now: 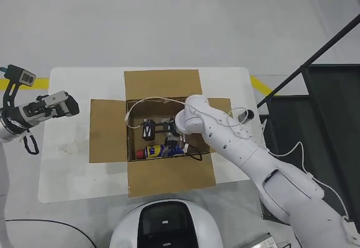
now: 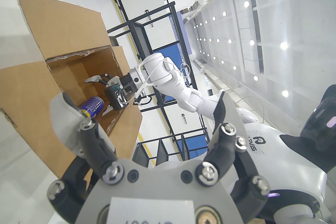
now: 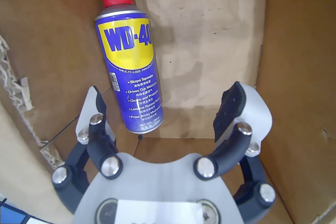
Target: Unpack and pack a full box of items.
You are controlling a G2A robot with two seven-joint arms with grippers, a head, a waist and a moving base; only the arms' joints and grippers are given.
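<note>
At the left of the top view, the left gripper (image 1: 62, 104) hangs over the white table (image 1: 74, 167), fingers spread wide and holding nothing, well apart from the open brown cardboard box (image 1: 161, 84) at the centre. Inside the box, against the wall nearest the bottom of the frame, a blue-and-yellow metal spray can (image 1: 157, 150) with a red cap lies on its side, cap toward the left and long axis running left to right. Just above it in the frame, on the arm stretching in from the right edge, the right gripper (image 3: 164, 92) sits low in the box, jaws apart and empty. The can's base end lies close by one finger, not centred between the two. The right arm is plainly the nearer. A grasp would likely call for a sideways shift to span the can's width.
</note>
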